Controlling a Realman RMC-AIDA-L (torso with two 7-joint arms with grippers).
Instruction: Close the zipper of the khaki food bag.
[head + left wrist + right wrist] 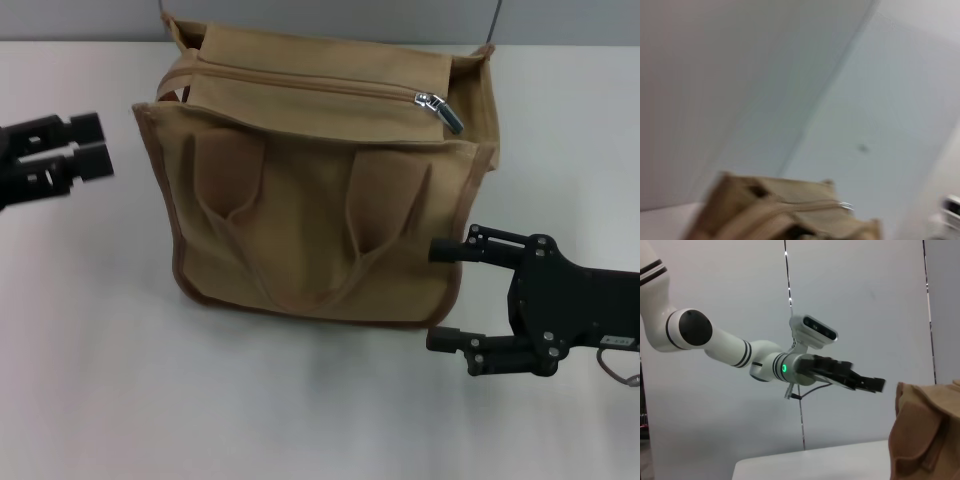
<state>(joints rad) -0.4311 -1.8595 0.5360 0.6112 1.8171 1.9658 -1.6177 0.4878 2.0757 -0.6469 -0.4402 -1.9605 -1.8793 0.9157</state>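
Note:
The khaki food bag [310, 230] stands upright in the middle of the white table, its two handles hanging down its front. The zipper [310, 82] runs across the top panel, and its silver pull tab [437, 108] lies at the bag's right end. My left gripper [88, 146] hovers left of the bag, level with its top, fingers apart and empty. My right gripper [442, 295] is open and empty by the bag's lower right corner. The left wrist view shows the bag [785, 212] and pull tab [846, 205]. The right wrist view shows the bag's edge [930, 435] and the left gripper [867, 382].
The white table [300, 400] extends in front of the bag and to both sides. A grey wall [330, 15] rises right behind the bag. A cable [620, 372] hangs by my right wrist.

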